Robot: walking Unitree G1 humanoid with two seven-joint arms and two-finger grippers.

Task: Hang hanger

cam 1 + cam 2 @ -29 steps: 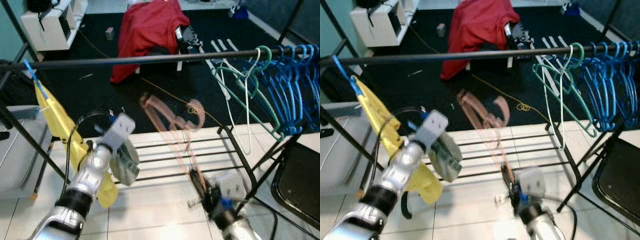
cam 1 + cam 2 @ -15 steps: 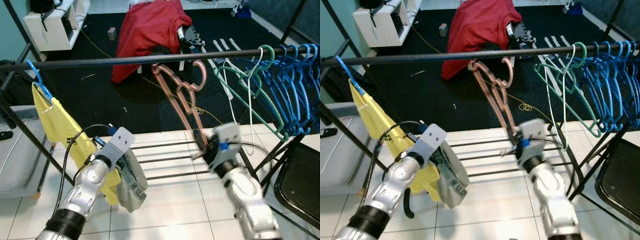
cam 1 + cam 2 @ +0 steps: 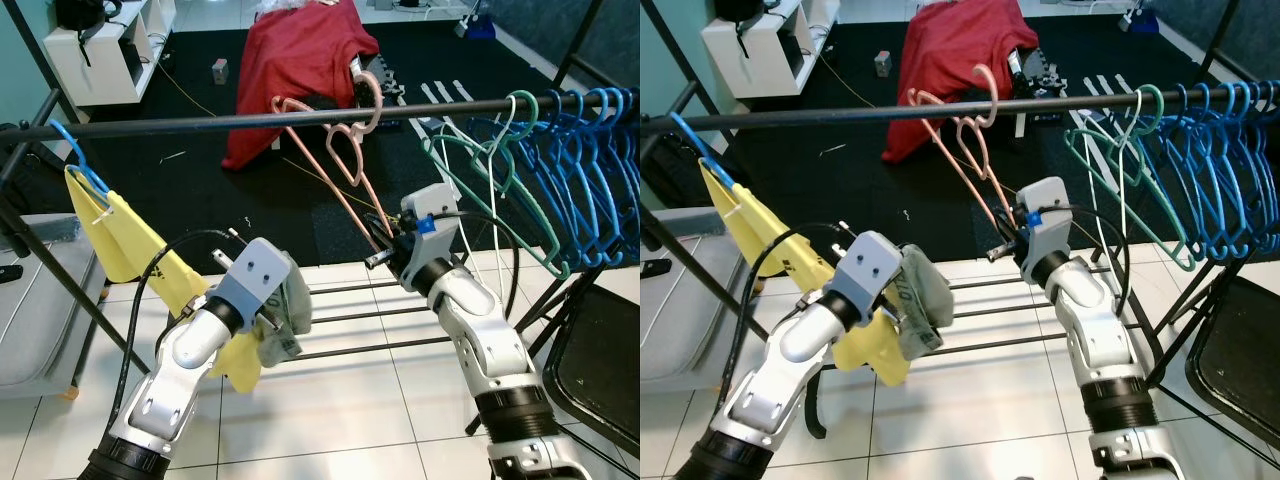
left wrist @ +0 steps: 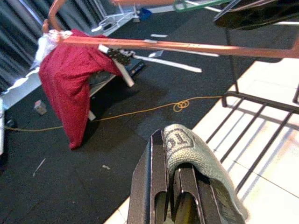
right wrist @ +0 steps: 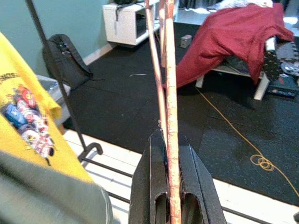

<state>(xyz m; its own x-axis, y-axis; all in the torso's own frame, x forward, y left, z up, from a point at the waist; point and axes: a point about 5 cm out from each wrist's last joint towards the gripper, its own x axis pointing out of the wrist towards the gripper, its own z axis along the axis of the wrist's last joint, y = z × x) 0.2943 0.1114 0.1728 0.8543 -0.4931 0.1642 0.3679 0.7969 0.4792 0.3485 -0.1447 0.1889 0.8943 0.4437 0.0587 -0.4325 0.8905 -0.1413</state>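
Rail (image 3: 200, 123) first — a dark bar running across the scene, and everything else sits relative to it. At its left end a blue hanger (image 3: 72, 152) carries a yellow shirt (image 3: 130, 255) that droops below the rail. Below and just in front of that shirt, the left gripper (image 4: 173, 196) has its black fingers pinched on a grey-green cloth (image 3: 283, 315), which folds over the fingertips. Near the middle of the rail is the pink hanger (image 3: 330, 140): its hook (image 3: 372, 100) curls at the rail's height, though whether it rests on the bar cannot be told. Its long edge slants down from the rail to the right gripper (image 5: 168, 186), whose fingers are pressed together on that pink bar. Towards the rail's right end hang green hangers (image 3: 475, 165), then a packed row of blue hangers (image 3: 590, 170) — all hooked over the rail.
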